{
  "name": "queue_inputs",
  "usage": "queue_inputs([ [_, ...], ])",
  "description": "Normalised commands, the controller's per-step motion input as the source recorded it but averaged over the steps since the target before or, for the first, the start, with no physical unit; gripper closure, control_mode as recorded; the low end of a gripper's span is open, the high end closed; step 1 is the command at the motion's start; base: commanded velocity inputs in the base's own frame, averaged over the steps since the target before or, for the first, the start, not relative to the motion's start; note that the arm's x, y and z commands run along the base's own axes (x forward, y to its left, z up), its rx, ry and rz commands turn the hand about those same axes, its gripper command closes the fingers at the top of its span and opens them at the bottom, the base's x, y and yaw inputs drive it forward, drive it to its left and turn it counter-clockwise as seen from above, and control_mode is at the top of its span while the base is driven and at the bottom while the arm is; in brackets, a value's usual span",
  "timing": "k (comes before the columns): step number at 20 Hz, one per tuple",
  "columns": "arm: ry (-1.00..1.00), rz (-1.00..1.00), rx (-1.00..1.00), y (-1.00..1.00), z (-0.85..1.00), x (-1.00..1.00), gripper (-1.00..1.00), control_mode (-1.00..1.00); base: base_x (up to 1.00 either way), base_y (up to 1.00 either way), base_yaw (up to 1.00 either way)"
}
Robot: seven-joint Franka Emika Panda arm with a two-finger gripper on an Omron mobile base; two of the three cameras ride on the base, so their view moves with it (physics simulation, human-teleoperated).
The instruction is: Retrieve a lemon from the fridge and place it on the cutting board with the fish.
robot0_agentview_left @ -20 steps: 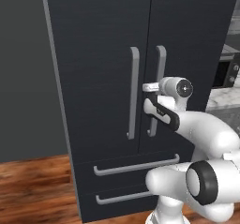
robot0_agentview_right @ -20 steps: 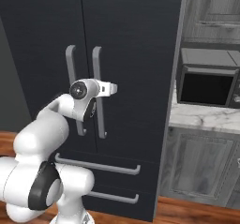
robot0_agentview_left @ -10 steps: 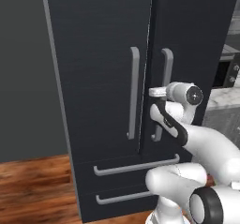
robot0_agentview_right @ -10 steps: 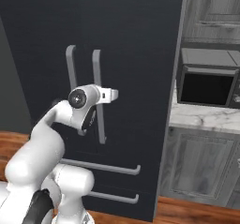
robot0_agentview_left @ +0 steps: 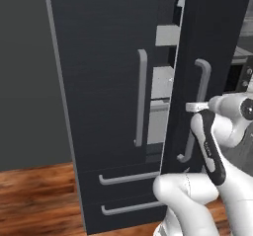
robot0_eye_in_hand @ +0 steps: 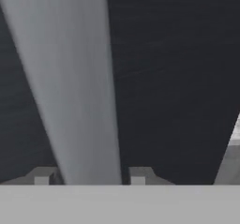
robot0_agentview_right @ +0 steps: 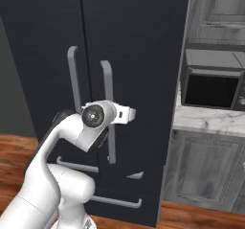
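With my gripper (robot0_eye_in_hand: pixel 89 177) closed around the right door's grey bar handle (robot0_agentview_left: pixel 200 82) and the fridge (robot0_agentview_left: pixel 104 82) standing ajar ahead, I judge the door heavy and stiff, best held mid-bar, squarely.

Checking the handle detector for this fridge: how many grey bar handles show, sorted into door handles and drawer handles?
Door handles: 2, left and right
Drawer handles: 2, upper and lower
Total: 4
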Motion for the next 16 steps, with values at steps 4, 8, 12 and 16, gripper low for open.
queue_inputs([
  [4, 0.32, 0.01, 0.16, -1.0, 0.29, -0.98, 1.0, -1.0, 0.0, 0.0, 0.0],
  [8, 0.21, 0.02, 0.19, -0.96, 0.0, -0.59, 1.0, -1.0, 0.0, 0.0, 0.0],
  [12, 0.01, 0.0, 0.1, -0.74, 0.0, -0.81, -1.0, -1.0, 0.0, 0.0, 0.0],
  [16, -0.03, 0.0, 0.0, -0.14, 0.14, -0.64, -1.0, -1.0, 0.0, 0.0, 0.0],
])
